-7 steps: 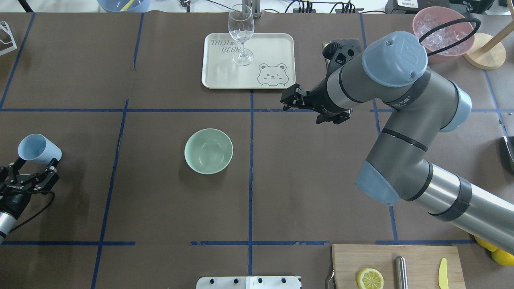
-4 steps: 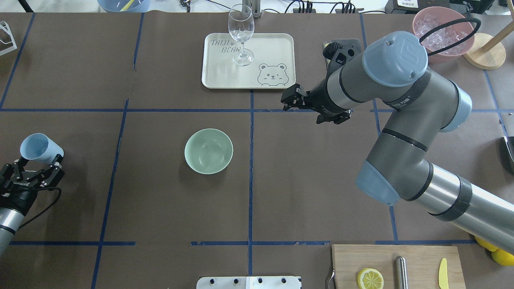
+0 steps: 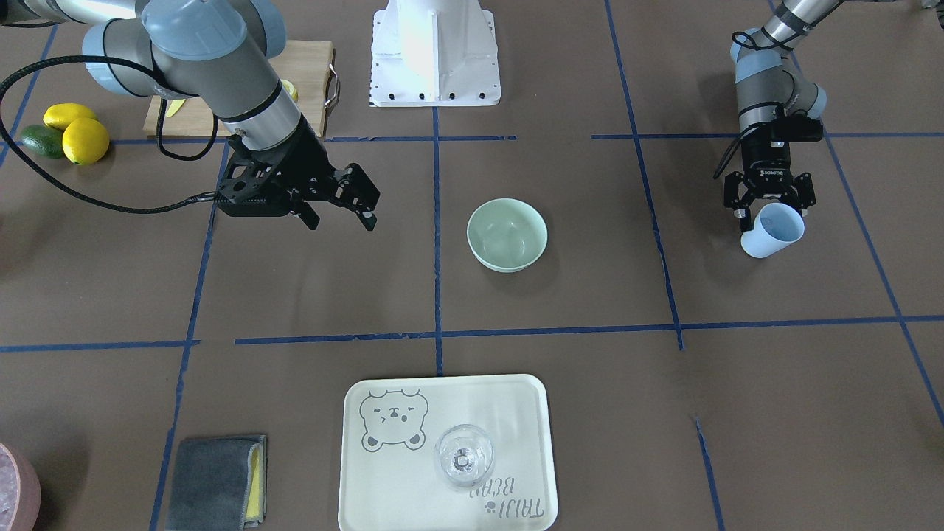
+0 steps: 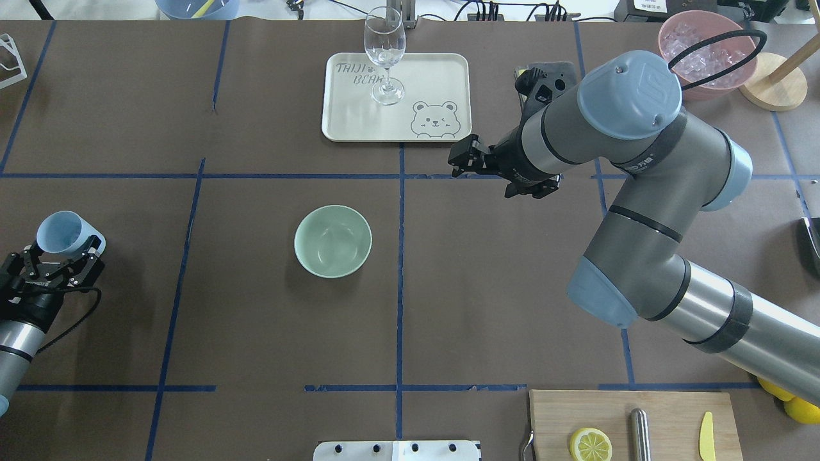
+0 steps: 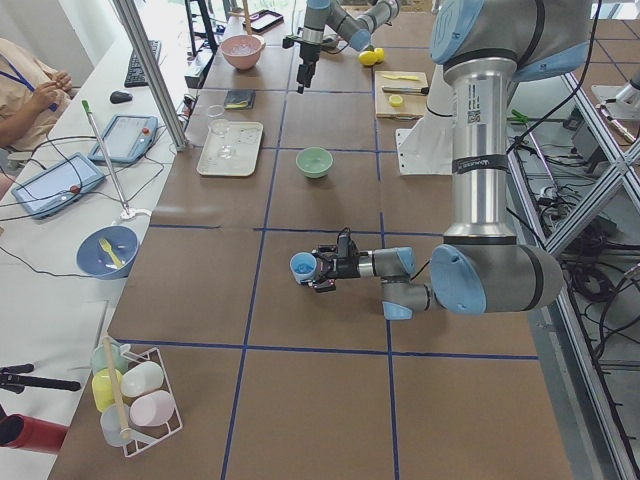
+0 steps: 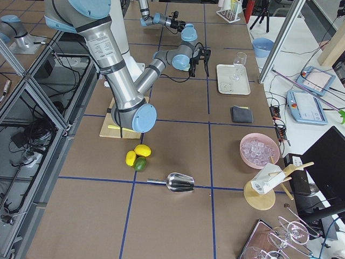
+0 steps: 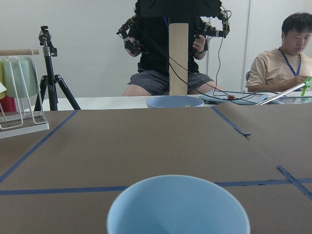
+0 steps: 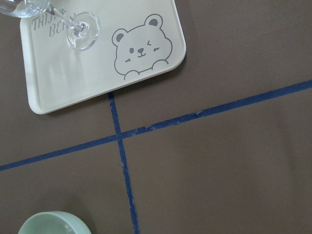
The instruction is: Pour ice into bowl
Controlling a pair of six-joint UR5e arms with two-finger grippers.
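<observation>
The pale mint-green bowl (image 4: 332, 241) stands empty near the table's middle; it also shows in the front view (image 3: 507, 234) and the right wrist view (image 8: 51, 223). My left gripper (image 4: 64, 248) is open around a pale blue cup (image 4: 61, 232) at the far left, well apart from the bowl; the front view shows this gripper (image 3: 767, 203) and the cup (image 3: 772, 230) too. In the left wrist view, the part of the cup's (image 7: 178, 204) inside that shows holds no ice. Ice (image 4: 698, 54) lies in the pink container (image 4: 672, 29) at the back right. My right gripper (image 4: 456, 163) is open and empty, right of the bowl.
A cream tray (image 4: 435, 77) with a stemmed glass (image 4: 385, 54) lies behind the bowl. A cutting board (image 4: 666, 410) with a lemon half and a knife is at the front right. A grey cloth (image 3: 214, 479), lemons (image 3: 85, 140) and a metal scoop (image 6: 180, 182) lie on my right side.
My left gripper has shifted a little forward, with the blue cup still tipped. The right arm has not moved.
</observation>
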